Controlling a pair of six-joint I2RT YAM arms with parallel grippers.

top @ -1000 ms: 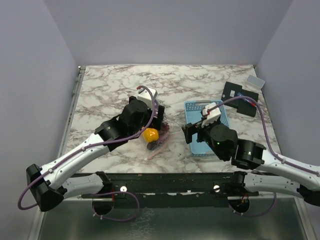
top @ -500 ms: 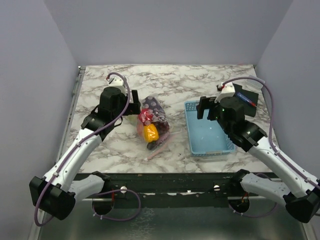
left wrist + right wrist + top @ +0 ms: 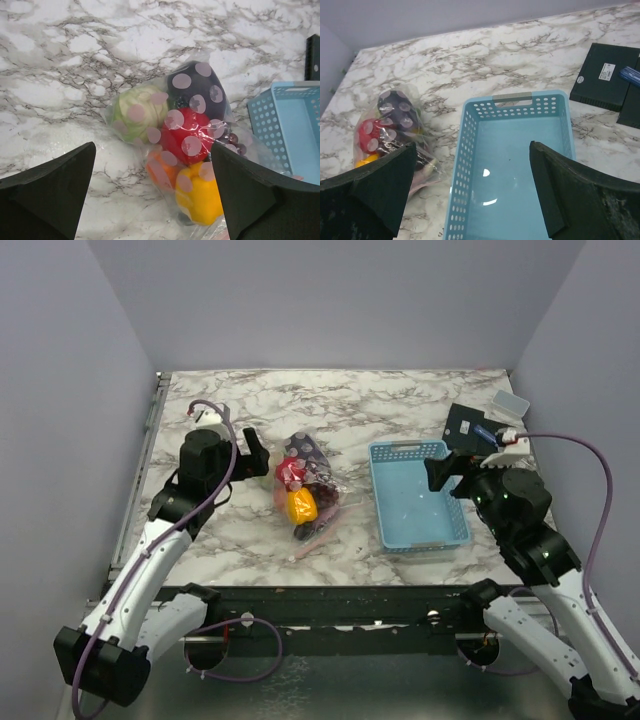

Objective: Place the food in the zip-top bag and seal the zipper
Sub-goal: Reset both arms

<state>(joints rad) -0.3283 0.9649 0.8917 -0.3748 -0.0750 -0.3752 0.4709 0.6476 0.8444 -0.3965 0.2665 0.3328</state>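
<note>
while both wide, left claw [image 3: 152,147], right claw [image 3: 472,145]; one zip-top bag [image 3: 305,495], six foods [image 3: 187,137], one basket [image 3: 461,150]

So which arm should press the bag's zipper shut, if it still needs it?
Probably the left. The open left gripper sits right beside the zip-top bag of food, facing it. The right gripper, also open, hangs over the blue basket, farther off.

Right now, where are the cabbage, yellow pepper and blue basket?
green cabbage [image 3: 133,113], left wrist view, its middle
yellow pepper [image 3: 200,194], left wrist view, its middle
blue basket [image 3: 513,96], right wrist view, far rim
</note>
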